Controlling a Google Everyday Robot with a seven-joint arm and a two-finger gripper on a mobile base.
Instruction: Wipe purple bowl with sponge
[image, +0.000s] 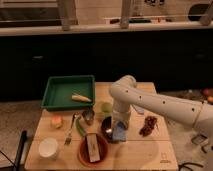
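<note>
**Gripper with the sponge at the purple bowl**

The white arm (150, 100) comes in from the right side and bends down over the middle of the wooden table (145, 152). The gripper (119, 131) points downward at the near end of the arm. It is closed on the sponge (119, 134), a small blue-grey pad that hangs at its tip. The sponge sits at the right edge of the purple bowl (107, 128). It seems to touch the rim or the inside of the bowl, but the contact is hard to see from here. Most of the bowl is hidden behind the gripper; only its dark left part shows.

Just near and left of the purple bowl stands the orange bowl (92, 150), with a flat pale piece (92, 148) lying in it. A small white bowl (49, 147) is at the near left corner of the table. A fork (70, 134) lies between the white bowl and the orange bowl. At the far left is a green tray (67, 102) with a yellow object (81, 98) inside. A dark reddish object (148, 126) lies to the right of the gripper, apart from it.
</note>
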